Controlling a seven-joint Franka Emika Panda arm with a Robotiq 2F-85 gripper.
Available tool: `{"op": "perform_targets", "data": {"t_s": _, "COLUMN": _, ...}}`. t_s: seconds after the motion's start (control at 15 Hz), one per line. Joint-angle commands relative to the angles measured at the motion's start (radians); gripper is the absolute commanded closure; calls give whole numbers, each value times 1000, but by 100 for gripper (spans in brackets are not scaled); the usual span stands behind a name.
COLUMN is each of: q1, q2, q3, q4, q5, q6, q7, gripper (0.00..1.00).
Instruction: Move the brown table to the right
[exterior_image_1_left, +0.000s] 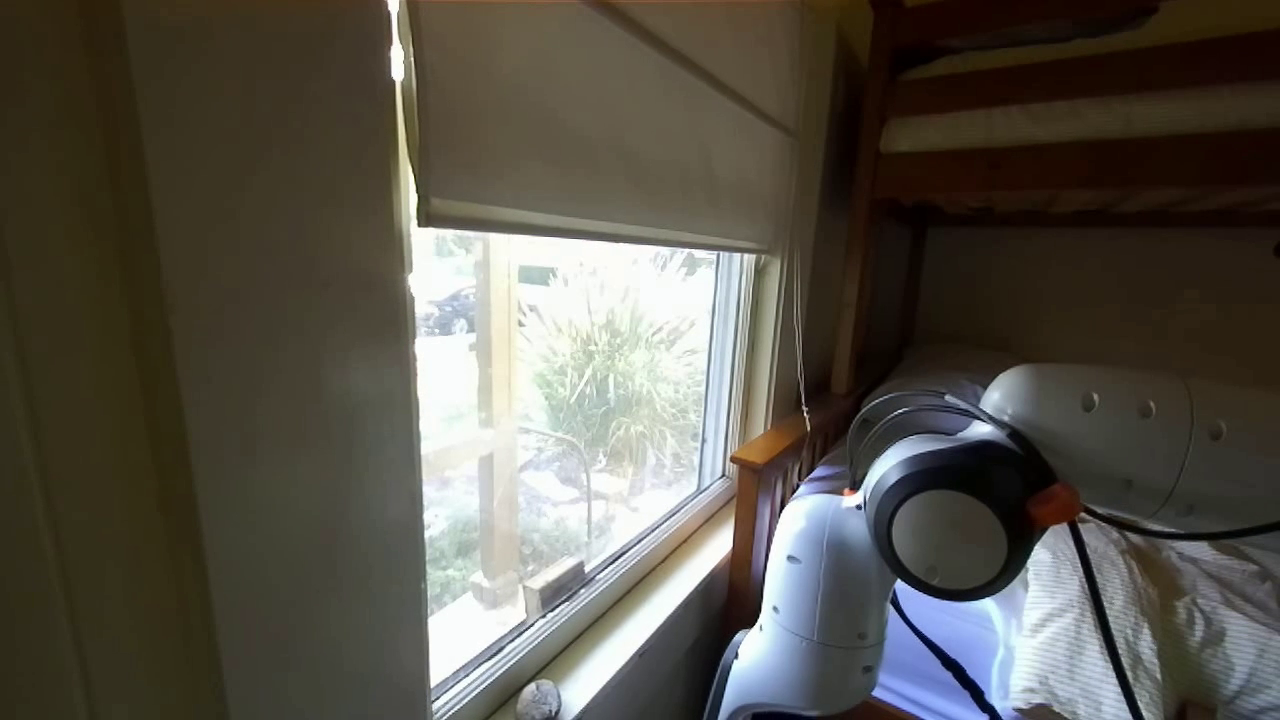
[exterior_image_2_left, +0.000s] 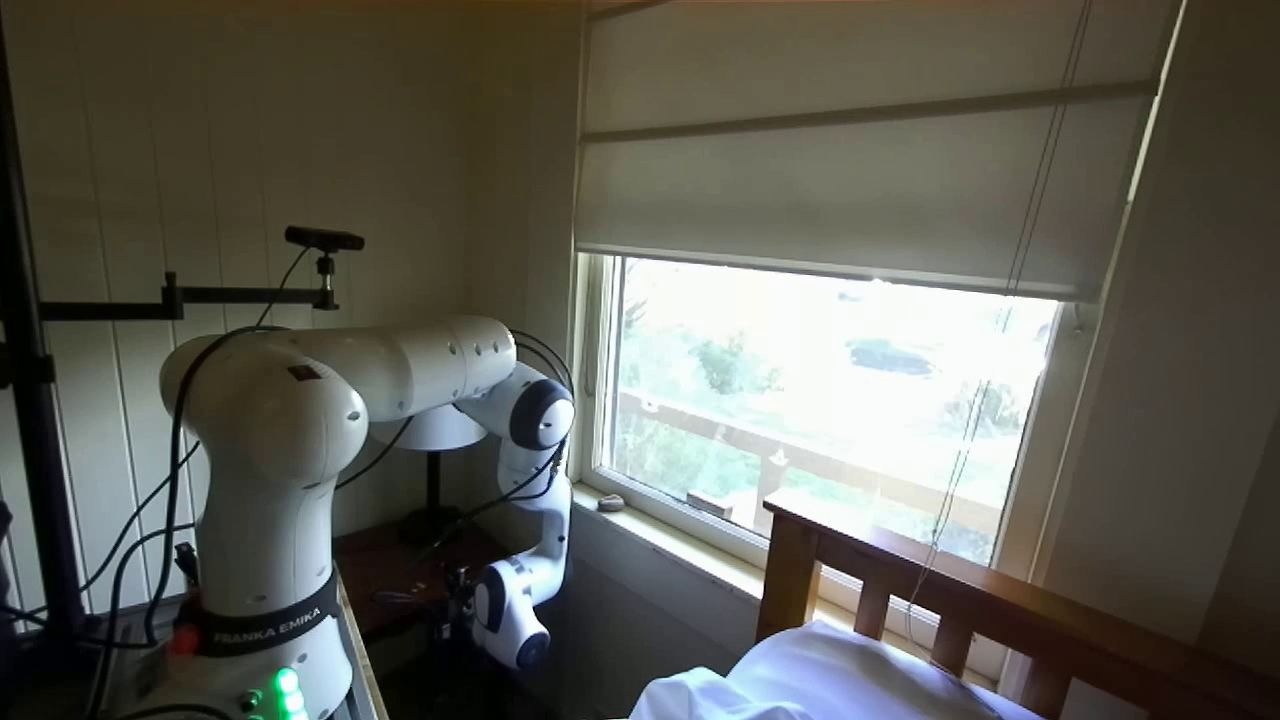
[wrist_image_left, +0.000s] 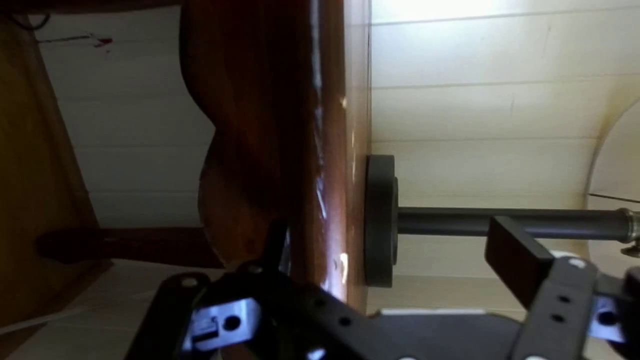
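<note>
The brown table is a glossy reddish-brown wooden table with a scalloped apron and a turned leg. It shows sideways in the wrist view (wrist_image_left: 260, 125) and behind the arm in an exterior view (exterior_image_2_left: 372, 555). My gripper (wrist_image_left: 392, 242) is open with the tabletop's edge between its pads. In the wrist view one finger lies over the apron, below the tabletop edge; the opposite finger is on the lamp side, above the top. I cannot tell whether a finger touches the wood. In an exterior view the gripper (exterior_image_2_left: 455, 600) is dark and low at the table's front.
A lamp with a dark round base (wrist_image_left: 381, 270) and white shade (exterior_image_2_left: 435, 428) stands on the tabletop. A window sill (exterior_image_2_left: 660, 535) runs right of the arm. A bed with white bedding (exterior_image_2_left: 830, 670) and wooden rails is nearby. Cables hang along the arm.
</note>
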Motion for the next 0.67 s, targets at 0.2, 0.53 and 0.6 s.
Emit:
{"op": "perform_targets", "data": {"t_s": 0.2, "q1": 38, "q2": 1, "q3": 2, "q4": -31, "q5": 155, "q6": -42, "q7": -102, "gripper": 32}}
{"op": "perform_targets", "data": {"t_s": 0.53, "q1": 63, "q2": 15, "q3": -16, "q4": -28, "q5": 210, "q6": -43, "q7": -102, "gripper": 66}}
{"op": "perform_targets", "data": {"t_s": 0.6, "q1": 67, "q2": 17, "q3": -20, "q4": -27, "q5": 217, "q6": -43, "q7": -100, "gripper": 74}}
